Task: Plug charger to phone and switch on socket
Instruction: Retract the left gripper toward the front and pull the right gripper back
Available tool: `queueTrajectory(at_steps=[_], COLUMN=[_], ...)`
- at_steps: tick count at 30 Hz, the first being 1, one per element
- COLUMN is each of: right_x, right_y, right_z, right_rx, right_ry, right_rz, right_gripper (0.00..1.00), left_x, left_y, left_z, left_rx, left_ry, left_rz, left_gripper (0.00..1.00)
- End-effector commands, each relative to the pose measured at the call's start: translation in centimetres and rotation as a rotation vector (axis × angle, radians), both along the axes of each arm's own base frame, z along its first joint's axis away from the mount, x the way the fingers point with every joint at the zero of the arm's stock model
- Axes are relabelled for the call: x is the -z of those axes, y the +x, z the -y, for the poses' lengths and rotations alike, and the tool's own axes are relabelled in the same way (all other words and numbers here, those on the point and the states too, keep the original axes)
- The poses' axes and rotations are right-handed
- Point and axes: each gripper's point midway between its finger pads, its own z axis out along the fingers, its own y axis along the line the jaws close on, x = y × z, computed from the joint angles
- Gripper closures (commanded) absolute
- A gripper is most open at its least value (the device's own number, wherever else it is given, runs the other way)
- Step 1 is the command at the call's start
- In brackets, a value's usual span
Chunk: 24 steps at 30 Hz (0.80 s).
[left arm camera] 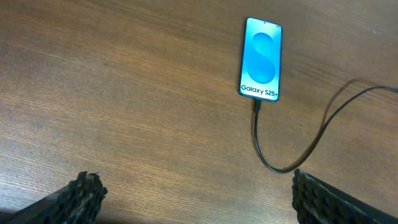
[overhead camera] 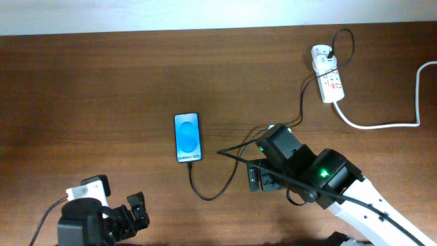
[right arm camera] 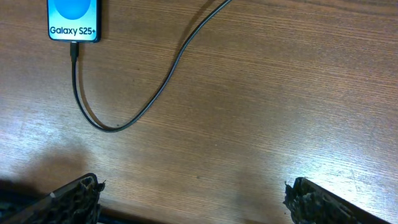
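The right gripper (right arm camera: 193,190) gapes wide with its 2 fingers empty. Its arm reaches in from the near right, beside the charger (left arm camera: 255,130) loop. The left gripper (left arm camera: 196,190), also wide and empty, hangs near left. The phone (overhead camera: 188,137) lies flat mid-table, long axis near-to-far, with the charger tip at its near end. The socket (overhead camera: 330,78) sits far right.

The phone (overhead camera: 188,137) lies mid-frame on the table (overhead camera: 102,89). The charger (left arm camera: 255,134) loops from its lower edge rightward, and the socket (overhead camera: 329,76) sits upper right.
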Motion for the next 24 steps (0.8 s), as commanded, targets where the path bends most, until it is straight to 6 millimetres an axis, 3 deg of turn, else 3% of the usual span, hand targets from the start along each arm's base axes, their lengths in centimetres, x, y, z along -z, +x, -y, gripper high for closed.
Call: queueTrajectory(at_steps=[1, 3, 10, 19, 24], right_x=[0.1, 0.1, 0.0, 0.0, -0.7], right_y=[0.1, 0.1, 0.7, 0.7, 1.2], right_z=[0.2, 0.2, 0.8, 0.8, -1.3], right_rx=[0.009, 0.009, -0.066, -0.066, -0.091], right_ry=[-0.005, -0.006, -0.07, -0.07, 0.034], right_rz=[0.0, 0.0, 0.047, 0.048, 0.066], right_gripper=[0.02, 0.02, 0.02, 0.02, 0.02], left_x=[-0.1, -0.7, -3.1, -0.3, -0.3], left_y=[-0.4, -0.9, -3.9, -6.0, -6.0], left_z=[0.8, 1.9, 1.8, 1.6, 1.6], left_rx=[0.084, 0.201, 0.222, 0.225, 0.227], left_ry=[0.008, 0.013, 0.005, 0.008, 0.008], left_rz=[0.005, 0.057, 0.322, 0.185, 0.184], left_gripper=[0.01, 0.01, 0.01, 0.01, 0.01])
